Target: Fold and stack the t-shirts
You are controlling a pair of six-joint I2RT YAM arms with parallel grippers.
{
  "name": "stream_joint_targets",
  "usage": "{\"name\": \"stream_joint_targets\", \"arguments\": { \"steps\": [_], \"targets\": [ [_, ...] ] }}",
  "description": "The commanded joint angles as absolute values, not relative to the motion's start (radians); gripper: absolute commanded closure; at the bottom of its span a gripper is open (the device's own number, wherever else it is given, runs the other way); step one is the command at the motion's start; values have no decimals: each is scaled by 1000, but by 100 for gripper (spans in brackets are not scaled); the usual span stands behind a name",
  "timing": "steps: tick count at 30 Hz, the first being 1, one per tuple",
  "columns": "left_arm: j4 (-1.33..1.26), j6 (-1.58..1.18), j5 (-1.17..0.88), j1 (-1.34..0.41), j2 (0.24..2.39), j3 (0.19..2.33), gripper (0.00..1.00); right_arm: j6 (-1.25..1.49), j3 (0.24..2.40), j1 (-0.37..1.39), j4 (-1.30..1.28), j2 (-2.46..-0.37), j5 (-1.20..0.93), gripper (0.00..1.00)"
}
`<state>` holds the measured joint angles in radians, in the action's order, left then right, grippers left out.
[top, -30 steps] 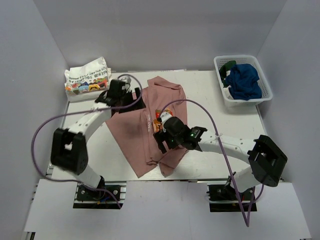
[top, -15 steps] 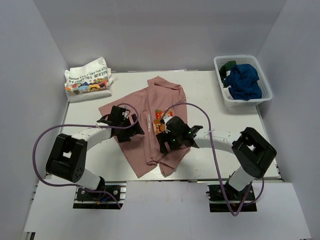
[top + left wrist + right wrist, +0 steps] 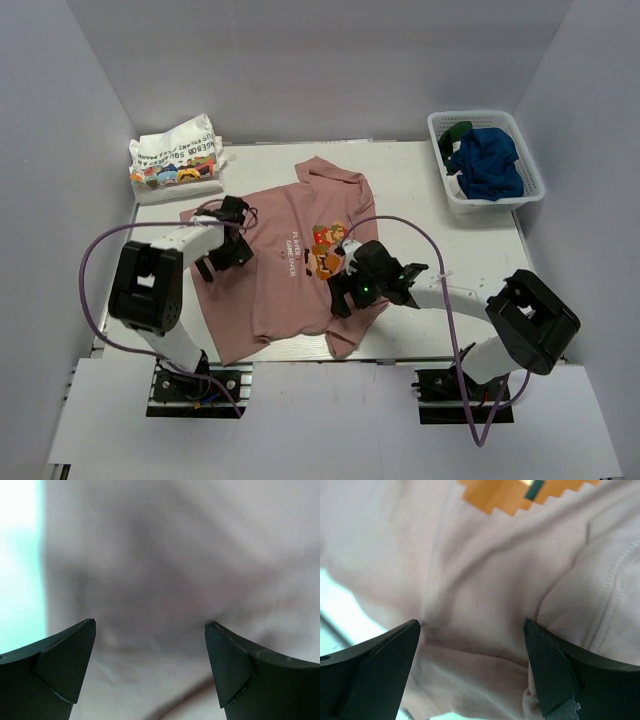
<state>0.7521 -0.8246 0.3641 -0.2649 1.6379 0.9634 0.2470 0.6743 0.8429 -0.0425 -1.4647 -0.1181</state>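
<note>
— What has just been changed?

— The pink t-shirt [image 3: 285,290] has been drawn out flatter on the bench [image 3: 420,190]. It is now laid face up in the middle, with its pixel print fully shown. Nothing is held. The left pincer [image 3: 222,255] is spread wide over the shirt's left part, and the right pincer [image 3: 343,287] is spread wide over the cloth just below the print. Only pink fabric is seen between the jaws in both wrist views.

— What is meant for the task?

— Spreading appears to be nearly done, so folding can probably be started. One folded white t-shirt [image 3: 175,160] is already set at the back left corner. A navy t-shirt [image 3: 490,160] and a dark green t-shirt [image 3: 458,132] are left in the basket [image 3: 490,205].

— And against the earlier frame?

— A second ago the shirt was bunched narrower, with the print partly covered. The left arm was placed further back, near the hem. Since then the hem has been pulled out towards the left, and it is laid wider.
</note>
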Motion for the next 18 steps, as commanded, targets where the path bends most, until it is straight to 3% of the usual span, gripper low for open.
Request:
{"name": "stream_joint_targets", "arguments": {
  "steps": [1,4,9,14,18],
  "targets": [
    [905,-828,631,-216,1716,1136,0,253,627,857,-63,-1453,-304,10],
    [956,-828,669,-178,1730,1244,0,256,624,873,-71,-1418,-285,10],
    [844,-726,467,-146,1657,1273,0,239,644,891,-133,-1346,-186,10],
    [554,-597,76,-173,1527,1114,0,181,761,896,-218,-1267,-21,10],
    [300,-578,-316,-173,1476,933,0,158,854,890,-327,-1337,136,10]
  ]
}}
